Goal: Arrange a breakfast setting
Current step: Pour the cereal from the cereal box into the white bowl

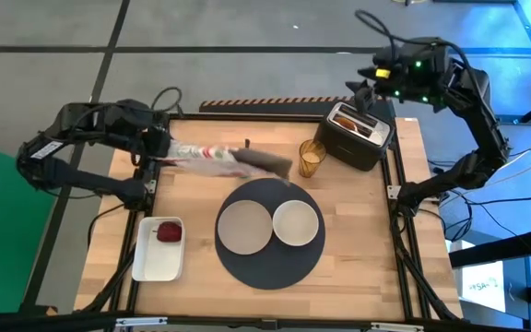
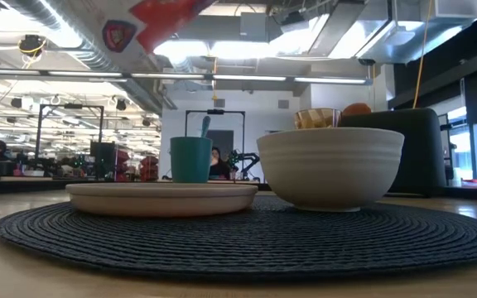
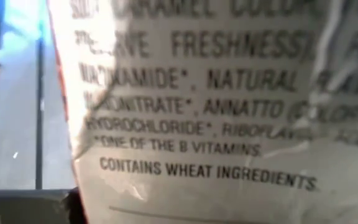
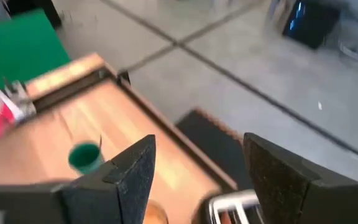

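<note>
Plate (image 1: 245, 227) and bowl (image 1: 296, 222) share the mat (image 1: 270, 269); right jaws gape empty, left jaws hold the printed bag.

high view: overhead, slanting down, whole table (image 1: 358, 277) in frame. low view: table-top height, level across mat (image 2: 247, 236), very near plate (image 2: 162, 197) and bowl (image 2: 330, 165), room behind. left wrist view: pressed close to printed bag (image 3: 197, 112). right wrist view: above toaster (image 4: 229, 208), looking down past own fingers (image 4: 135, 168). toaster shared by high, low, right wrist views.
</note>
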Action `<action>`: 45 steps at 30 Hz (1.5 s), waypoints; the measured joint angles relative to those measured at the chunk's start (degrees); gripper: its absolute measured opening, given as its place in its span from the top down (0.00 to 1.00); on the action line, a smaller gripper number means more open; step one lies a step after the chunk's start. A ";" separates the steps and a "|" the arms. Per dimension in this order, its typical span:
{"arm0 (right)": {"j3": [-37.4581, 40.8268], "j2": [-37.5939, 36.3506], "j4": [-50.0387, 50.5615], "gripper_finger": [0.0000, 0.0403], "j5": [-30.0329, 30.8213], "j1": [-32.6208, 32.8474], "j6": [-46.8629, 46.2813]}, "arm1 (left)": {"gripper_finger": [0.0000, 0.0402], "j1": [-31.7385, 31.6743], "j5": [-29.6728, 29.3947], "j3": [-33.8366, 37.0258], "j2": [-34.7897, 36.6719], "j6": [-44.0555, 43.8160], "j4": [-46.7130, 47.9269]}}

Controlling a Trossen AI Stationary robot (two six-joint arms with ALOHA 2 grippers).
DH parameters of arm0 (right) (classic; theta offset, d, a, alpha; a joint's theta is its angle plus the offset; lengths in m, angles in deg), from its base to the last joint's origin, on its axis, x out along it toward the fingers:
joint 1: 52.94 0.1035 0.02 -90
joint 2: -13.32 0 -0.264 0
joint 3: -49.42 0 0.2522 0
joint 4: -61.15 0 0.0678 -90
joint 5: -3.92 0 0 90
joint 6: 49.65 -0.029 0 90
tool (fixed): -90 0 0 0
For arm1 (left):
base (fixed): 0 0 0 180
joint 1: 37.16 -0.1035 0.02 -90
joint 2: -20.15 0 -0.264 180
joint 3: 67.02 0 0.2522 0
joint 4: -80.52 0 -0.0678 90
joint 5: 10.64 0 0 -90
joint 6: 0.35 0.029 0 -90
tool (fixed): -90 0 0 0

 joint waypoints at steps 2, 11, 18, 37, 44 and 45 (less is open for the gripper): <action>0.00 0.02 2.84 0.42 -0.10 0.01 -0.81 | 0.45 2.28 -2.12 -1.84 -2.78 0.00 3.84; 0.00 -1.27 13.69 0.42 -5.47 0.07 -2.75 | 0.45 10.22 -5.57 -4.56 -14.58 -0.44 6.38; 0.00 -3.28 15.74 0.42 -5.01 0.07 -1.92 | 0.45 15.53 -9.77 -4.52 -22.37 -3.42 7.10; -0.07 -5.71 18.00 0.42 -6.04 0.04 1.03 | 0.45 24.87 -29.90 -4.52 -28.68 -6.45 7.34; -0.07 -6.12 18.17 0.42 -6.08 0.04 1.01 | 0.45 28.07 -34.91 -4.52 -28.66 -6.38 7.37; -0.07 -6.12 18.17 0.42 -6.09 0.04 1.03 | 0.45 28.39 -35.49 -4.52 -28.66 -6.16 7.34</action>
